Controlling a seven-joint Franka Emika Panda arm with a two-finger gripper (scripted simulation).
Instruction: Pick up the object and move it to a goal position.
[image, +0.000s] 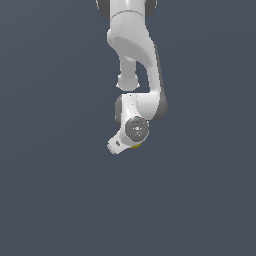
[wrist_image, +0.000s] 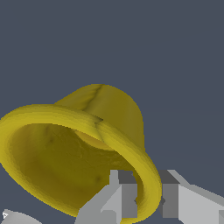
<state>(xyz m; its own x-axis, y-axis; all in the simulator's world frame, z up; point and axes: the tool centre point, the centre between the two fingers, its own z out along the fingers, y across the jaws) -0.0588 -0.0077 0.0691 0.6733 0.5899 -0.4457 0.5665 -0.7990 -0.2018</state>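
The object (wrist_image: 103, 113) is a yellow cup-like cylinder with a thick raised rim, and it fills the wrist view with its open mouth turned toward the camera. My gripper (wrist_image: 147, 195) is shut on it, one grey finger (wrist_image: 124, 194) inside the mouth and the other finger (wrist_image: 173, 194) outside, pinching the rim wall. In the exterior view the white gripper (image: 131, 145) hangs tilted under the arm, above the dark floor. Only a thin yellow sliver of the object (image: 135, 146) peeks out below the wrist there.
A plain dark blue-grey surface (image: 60, 200) lies all around. The white arm (image: 132, 45) comes down from the top middle of the exterior view. No goal marker shows in either view.
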